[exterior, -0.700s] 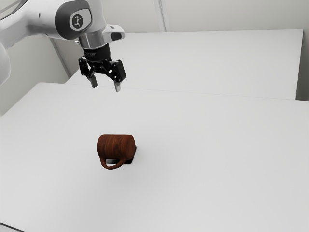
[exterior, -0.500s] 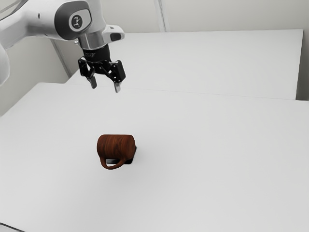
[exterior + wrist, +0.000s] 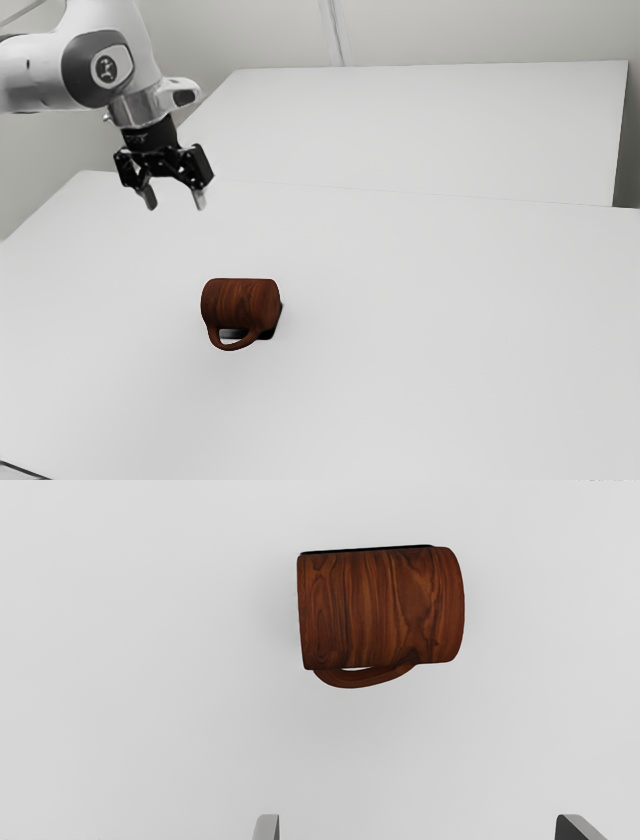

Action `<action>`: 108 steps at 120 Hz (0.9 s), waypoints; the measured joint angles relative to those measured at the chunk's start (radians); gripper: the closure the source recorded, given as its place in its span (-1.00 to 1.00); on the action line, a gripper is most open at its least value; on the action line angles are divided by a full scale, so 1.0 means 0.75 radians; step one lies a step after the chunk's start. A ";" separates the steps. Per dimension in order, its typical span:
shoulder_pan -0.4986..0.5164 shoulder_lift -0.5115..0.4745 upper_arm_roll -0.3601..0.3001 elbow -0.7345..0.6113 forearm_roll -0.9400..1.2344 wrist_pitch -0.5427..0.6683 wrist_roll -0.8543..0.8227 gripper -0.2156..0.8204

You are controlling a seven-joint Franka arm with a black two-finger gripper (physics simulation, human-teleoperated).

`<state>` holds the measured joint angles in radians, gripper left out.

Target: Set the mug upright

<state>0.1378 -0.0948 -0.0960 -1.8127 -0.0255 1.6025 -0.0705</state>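
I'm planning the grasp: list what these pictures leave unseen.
- Inside the mug: both views, hidden by its wall.
- Its side against the table: both views, hidden by its body.
- Base of the arm: exterior view, cut by left edge.
- Rest of the gripper: wrist view, cut by bottom edge.

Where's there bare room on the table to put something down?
The table is bare from the brown mug toward the exterior view's right, and from its handle toward the bottom edge. Crowded: the mug's own spot; the open gripper hangs higher.
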 joint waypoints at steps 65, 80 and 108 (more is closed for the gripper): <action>0.293 0.052 0.003 -0.321 -0.331 0.328 0.294 -0.58; 0.316 0.071 0.003 -0.370 -0.407 0.406 0.378 -0.58; 0.359 0.128 0.003 -0.459 -0.600 0.528 0.555 -0.58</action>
<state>0.4070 0.0009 -0.0936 -2.1573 -0.4759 1.9984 0.3456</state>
